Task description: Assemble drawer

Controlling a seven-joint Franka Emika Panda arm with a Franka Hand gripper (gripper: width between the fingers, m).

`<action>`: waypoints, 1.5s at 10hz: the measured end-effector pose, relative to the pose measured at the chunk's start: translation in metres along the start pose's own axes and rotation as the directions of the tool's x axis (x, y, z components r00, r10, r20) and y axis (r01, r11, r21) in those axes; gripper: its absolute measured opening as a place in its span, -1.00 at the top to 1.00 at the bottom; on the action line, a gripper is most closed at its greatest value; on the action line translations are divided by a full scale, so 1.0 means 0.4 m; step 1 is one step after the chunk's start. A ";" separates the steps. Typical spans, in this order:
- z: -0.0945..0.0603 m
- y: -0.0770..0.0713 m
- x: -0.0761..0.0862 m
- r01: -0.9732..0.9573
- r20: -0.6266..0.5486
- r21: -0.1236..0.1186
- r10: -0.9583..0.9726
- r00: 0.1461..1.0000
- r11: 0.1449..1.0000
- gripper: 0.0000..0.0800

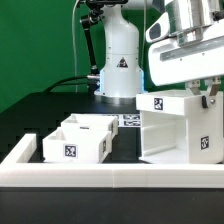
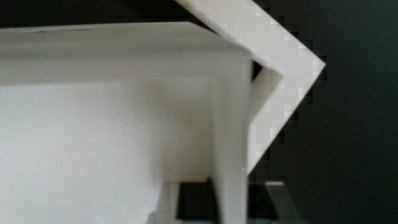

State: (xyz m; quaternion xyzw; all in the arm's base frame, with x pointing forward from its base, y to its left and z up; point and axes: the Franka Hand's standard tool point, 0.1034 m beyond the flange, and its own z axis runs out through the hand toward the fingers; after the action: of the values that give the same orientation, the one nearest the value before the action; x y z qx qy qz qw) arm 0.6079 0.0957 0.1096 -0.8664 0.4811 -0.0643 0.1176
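Gripping the housing (image 1: 172, 128) by its top wall at the exterior view's right, the gripper (image 1: 198, 95) looks clenched on it; positioning seems underway, then the near tray (image 1: 68, 147), at left, needs inserting.

Your arm's base (image 1: 120, 62) stands upright at the back. The wrist (image 1: 185, 45) hangs low near the exterior view's right, pointing down at a slight tilt. The gripper (image 2: 235, 206) is closed on a thin upright wall of the housing (image 1: 175, 130) — in the wrist view one dark fingertip (image 2: 196, 203) sits flush against each face.
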 end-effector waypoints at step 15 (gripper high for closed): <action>0.021 -0.077 0.035 -0.433 0.067 -0.026 0.434 0.899 0.901 -0.03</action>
State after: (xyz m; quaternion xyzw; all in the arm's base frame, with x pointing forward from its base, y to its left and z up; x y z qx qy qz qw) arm 0.6425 0.1006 0.1095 -0.7399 0.6576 -0.0032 0.1417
